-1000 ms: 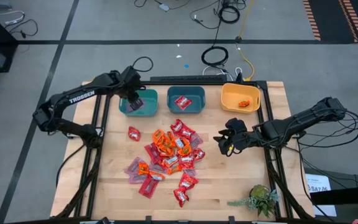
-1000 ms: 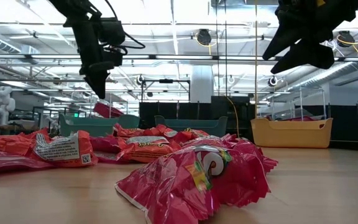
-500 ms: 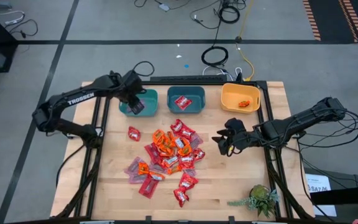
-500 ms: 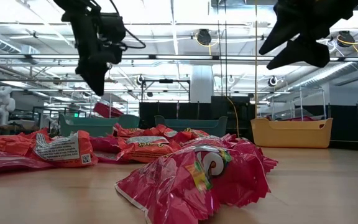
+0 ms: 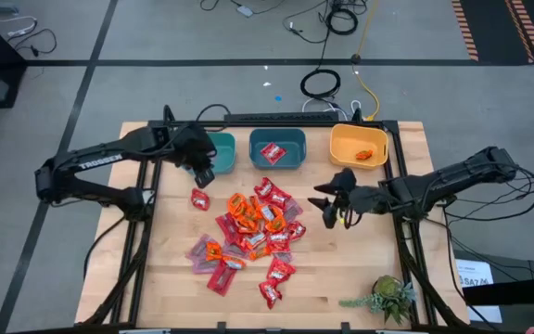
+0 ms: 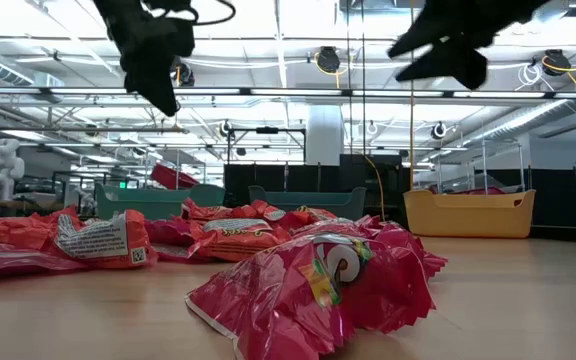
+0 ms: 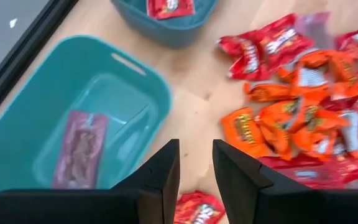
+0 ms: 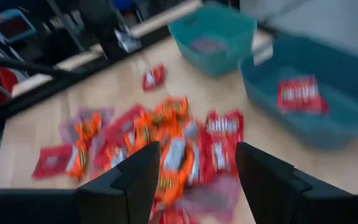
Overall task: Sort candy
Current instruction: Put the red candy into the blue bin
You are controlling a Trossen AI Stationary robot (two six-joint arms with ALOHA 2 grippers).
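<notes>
Moved since earlier: left end effector (image 5: pixel 202 173) is now hanging over the near rim of the left teal bin (image 5: pixel 219 150) toward the desk, where a second ago it was sitting over that bin's inside; right end effector (image 5: pixel 327 204) is reaching a little farther toward the pile than before.
Left end effector: its two dark fingers (image 7: pixel 157 177) are standing a narrow gap apart and holding nothing; it is hovering above the desk between the left teal bin and a lone red sweet (image 5: pixel 199 199).
Right end effector: its fingers (image 8: pixel 129 180) are spread wide and empty, hanging above the desk just right of the pile, not touching any sweet.
Candy pile: the candy (image 5: pixel 253 227) is lying in a loose heap of red, orange and pinkish-mauve wrappers on the middle of the desk (image 5: pixel 341 269), in front of the three bins.
Left teal bin: one pinkish-mauve sweet (image 7: pixel 79 149) is lying flat on its floor.
Middle teal bin: the middle teal bin (image 5: pixel 277 149) is holding a red sweet (image 5: pixel 272 152).
Yellow bin: the yellow bin (image 5: pixel 359 146) at the desk's far right is holding an orange sweet (image 5: pixel 366 154).
Low view: both arms are showing dark at the top, well above the wrappers; a red wrapper (image 6: pixel 313 290) is lying closest to the camera.
Other: a small green plant (image 5: pixel 385 297) is sitting at the desk's near right corner.
</notes>
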